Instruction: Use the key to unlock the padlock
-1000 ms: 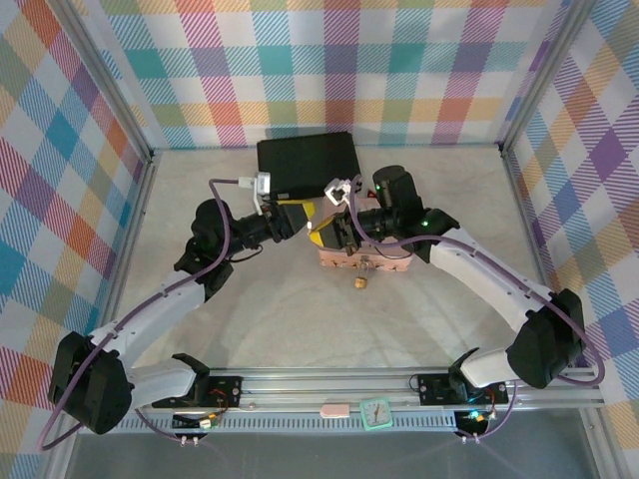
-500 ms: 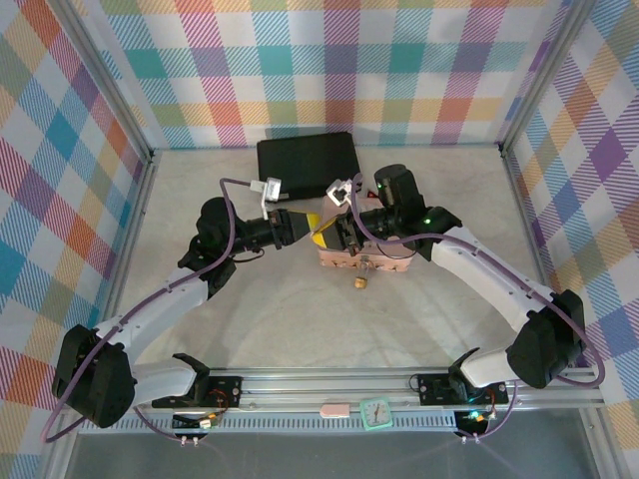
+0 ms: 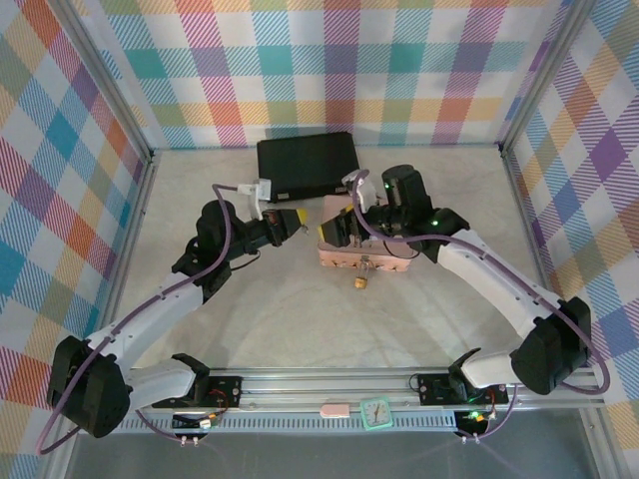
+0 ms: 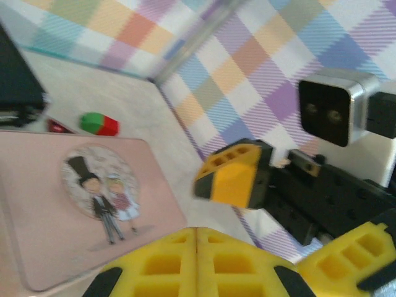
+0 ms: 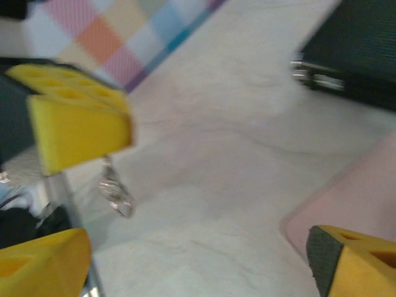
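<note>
Left hand (image 3: 299, 218) clenched on key (image 5: 116, 192), right hand (image 3: 335, 228) released beside pink box (image 3: 371, 261) corner, bare table (image 3: 300, 309) between.

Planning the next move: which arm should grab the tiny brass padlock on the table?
Right: the right gripper stands open and empty near the tiny brass padlock; the left gripper is shut, a slim silver key dangling from it.
</note>
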Controlling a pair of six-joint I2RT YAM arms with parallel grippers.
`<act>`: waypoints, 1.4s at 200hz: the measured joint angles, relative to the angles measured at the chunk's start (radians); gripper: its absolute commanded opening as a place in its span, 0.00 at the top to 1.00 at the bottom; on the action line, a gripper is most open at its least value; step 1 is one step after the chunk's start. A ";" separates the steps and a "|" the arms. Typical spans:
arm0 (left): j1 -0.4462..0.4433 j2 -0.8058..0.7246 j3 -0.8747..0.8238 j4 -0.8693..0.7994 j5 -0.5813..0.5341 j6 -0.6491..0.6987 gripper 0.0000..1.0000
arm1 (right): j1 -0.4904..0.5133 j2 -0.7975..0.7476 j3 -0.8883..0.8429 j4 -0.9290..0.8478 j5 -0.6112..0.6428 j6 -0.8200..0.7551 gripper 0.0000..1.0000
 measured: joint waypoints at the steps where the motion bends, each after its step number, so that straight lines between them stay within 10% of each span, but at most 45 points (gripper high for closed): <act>1: 0.000 -0.001 -0.002 0.000 -0.007 0.000 1.00 | -0.001 -0.002 0.000 -0.001 0.005 0.000 0.04; 72: 0.006 -0.010 -0.064 -0.028 -0.154 0.014 1.00 | -0.300 0.021 -0.146 -0.045 0.316 0.119 0.01; 131: 0.011 -0.046 -0.092 -0.053 -0.223 0.033 1.00 | -0.442 0.181 -0.185 0.009 0.118 0.113 0.01; 280: 0.026 -0.201 -0.172 -0.073 -0.362 0.036 1.00 | -0.236 0.458 0.023 0.024 -0.090 -0.043 0.09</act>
